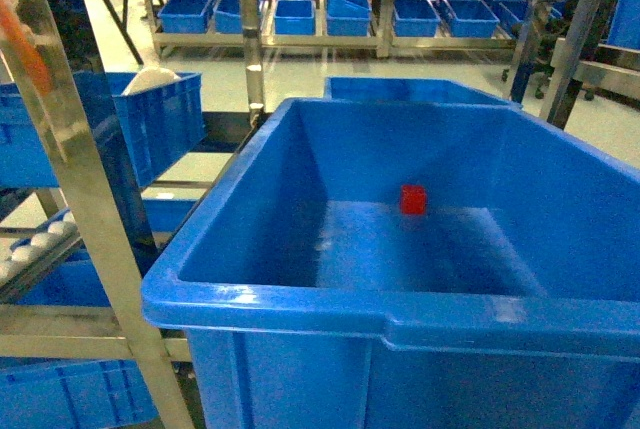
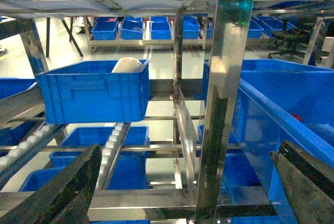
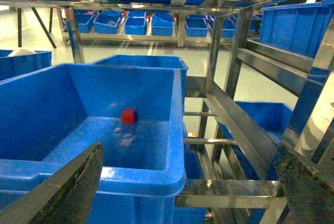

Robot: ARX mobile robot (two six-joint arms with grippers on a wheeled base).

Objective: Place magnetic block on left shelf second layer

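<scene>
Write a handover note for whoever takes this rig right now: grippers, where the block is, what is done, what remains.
Left gripper: open, empty, facing the left shelf's steel post.
Right gripper: open, empty, before the big tote.
Block: on the tote's floor near the far wall, untouched.
Left shelf: a smaller tote sits on a roller level.
Done: nothing of the placement yet.
Left: reach into the tote, grasp the block, carry it to the left shelf's second layer, release.

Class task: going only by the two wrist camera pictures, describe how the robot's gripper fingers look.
Left gripper: two dark, flat, rough-textured fingers, wedge-shaped, tapering from the bottom corners. Right gripper: a matching dark, mottled pair of fingers. No cables or markings visible; the arms themselves are out of view.
</scene>
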